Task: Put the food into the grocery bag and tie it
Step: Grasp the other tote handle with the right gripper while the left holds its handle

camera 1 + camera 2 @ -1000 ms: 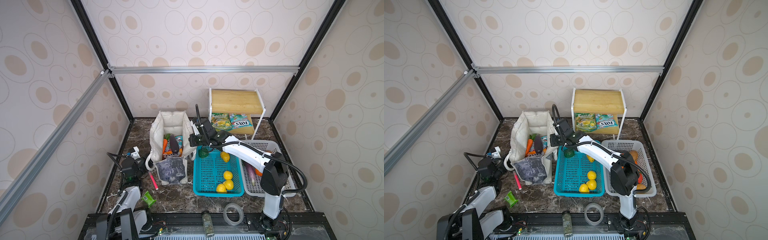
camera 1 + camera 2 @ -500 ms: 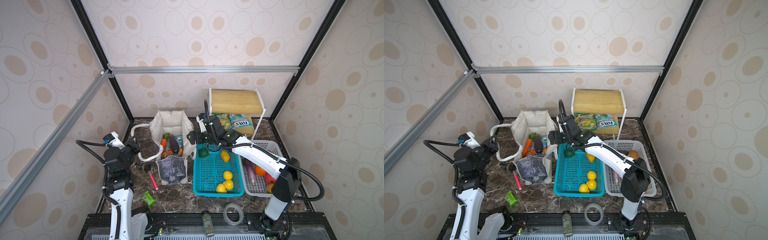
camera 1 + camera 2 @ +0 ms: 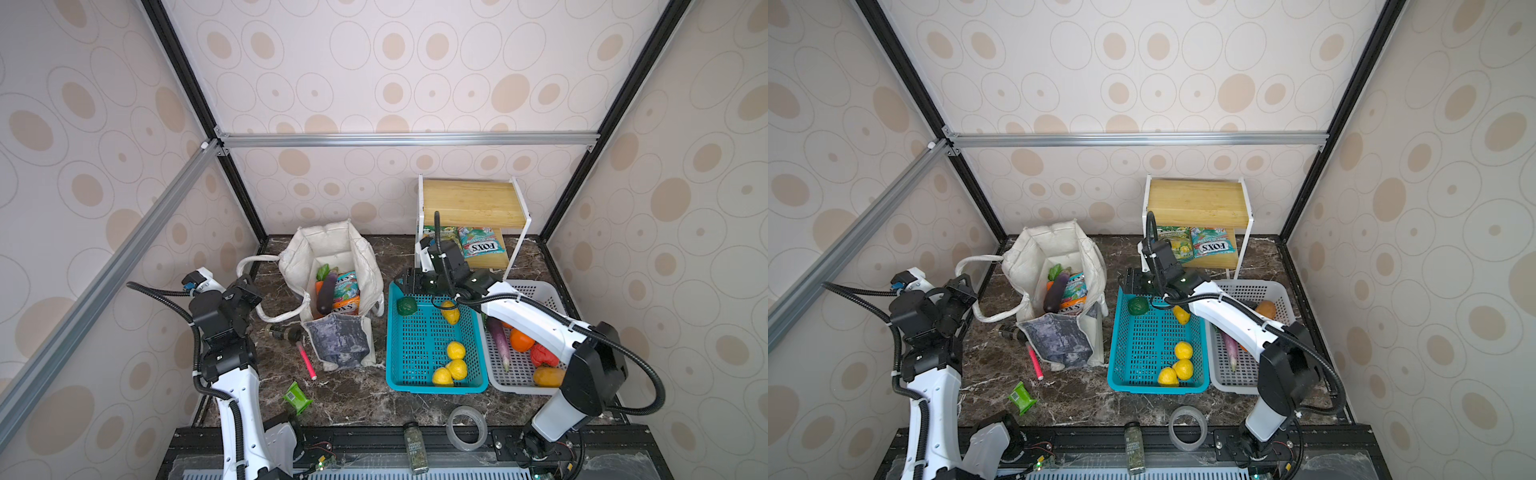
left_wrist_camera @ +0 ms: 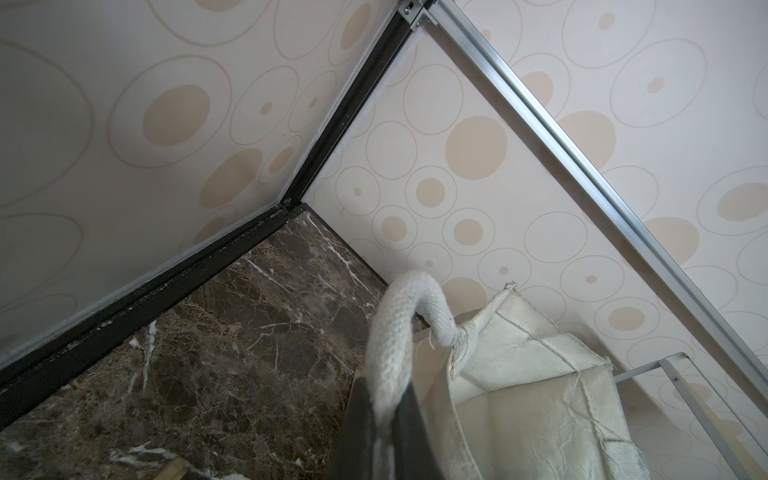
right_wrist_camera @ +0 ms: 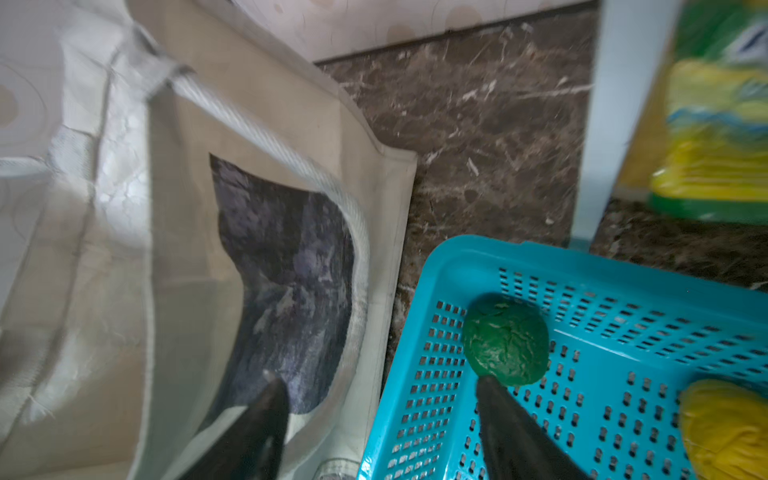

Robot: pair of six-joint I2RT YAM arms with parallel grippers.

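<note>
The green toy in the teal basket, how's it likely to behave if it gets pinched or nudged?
The green toy looks rounded, so a nudge would probably roll it across the teal basket floor until a wall stops it. Its crinkled, slightly shiny surface suggests hard plastic: likely light and stiff, and possibly slippery in the right gripper.

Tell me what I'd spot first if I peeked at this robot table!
Probably the big off-white grocery bag standing open at the back, with a purple eggplant and candy packets inside, while the left gripper pinches its white strap handle. Then the bright teal basket beside it, holding yellow toy fruits and one green toy next to the open right gripper.
</note>
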